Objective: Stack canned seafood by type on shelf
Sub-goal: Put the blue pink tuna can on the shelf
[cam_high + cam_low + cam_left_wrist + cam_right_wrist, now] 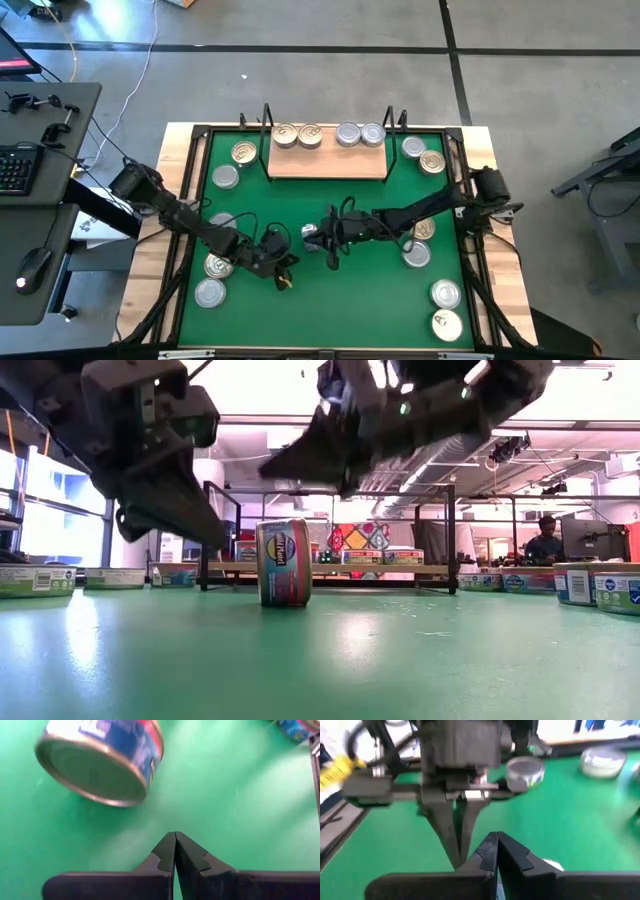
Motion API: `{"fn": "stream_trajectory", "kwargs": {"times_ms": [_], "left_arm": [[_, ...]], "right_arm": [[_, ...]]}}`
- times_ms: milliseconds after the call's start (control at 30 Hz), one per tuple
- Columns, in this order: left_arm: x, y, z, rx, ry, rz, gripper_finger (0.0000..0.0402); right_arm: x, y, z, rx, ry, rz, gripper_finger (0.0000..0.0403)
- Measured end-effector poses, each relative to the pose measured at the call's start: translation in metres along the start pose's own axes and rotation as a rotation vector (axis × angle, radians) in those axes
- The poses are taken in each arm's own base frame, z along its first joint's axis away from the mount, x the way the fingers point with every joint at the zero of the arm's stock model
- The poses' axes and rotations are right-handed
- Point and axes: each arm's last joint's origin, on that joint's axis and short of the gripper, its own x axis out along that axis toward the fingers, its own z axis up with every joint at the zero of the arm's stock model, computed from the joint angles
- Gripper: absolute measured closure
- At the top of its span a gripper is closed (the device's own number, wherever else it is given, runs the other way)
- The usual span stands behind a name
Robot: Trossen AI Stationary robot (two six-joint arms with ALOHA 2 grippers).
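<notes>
Both my claws are pinched closed with nothing in them: left claw (283, 268), right claw (318, 238), and one tin (284, 562) on edge between them.

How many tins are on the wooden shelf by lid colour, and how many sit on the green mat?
Gold-lid tins on shelf: 2
Silver-lid tins on shelf: 2
Tins on mat: 12, one standing on its edge
Total: 16
</notes>
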Motion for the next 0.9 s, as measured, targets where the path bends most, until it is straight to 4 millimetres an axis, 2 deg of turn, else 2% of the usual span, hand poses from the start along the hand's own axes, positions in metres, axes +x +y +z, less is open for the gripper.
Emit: {"fn": "stream_trajectory", "kwargs": {"times_ms": [200, 300, 433, 633, 800, 900], "left_arm": [[-0.002, 0.003, 0.003, 0.047, -0.045, 0.044, 0.0401], [0.0, 0.005, 0.005, 0.056, -0.05, 0.056, 0.0401], [0.001, 0.009, 0.008, 0.058, -0.065, 0.088, 0.0401], [0.004, 0.013, 0.012, 0.046, -0.063, 0.1, 0.0401], [0.011, 0.013, 0.009, 0.042, -0.057, 0.093, 0.0401], [0.021, 0.012, 0.005, 0.031, -0.072, 0.075, 0.0401]], "right_arm": [[-0.029, 0.017, 0.022, -0.119, 0.051, 0.021, 0.0396], [-0.043, 0.022, 0.021, -0.135, 0.161, 0.031, 0.0371], [-0.045, 0.029, 0.003, -0.127, 0.3, -0.007, 0.0303], [-0.022, 0.039, -0.039, -0.038, 0.369, -0.178, 0.0196], [-0.005, 0.041, -0.07, 0.106, 0.357, -0.293, 0.0175], [-0.001, 0.045, -0.078, 0.134, 0.344, -0.305, 0.0174]]}}
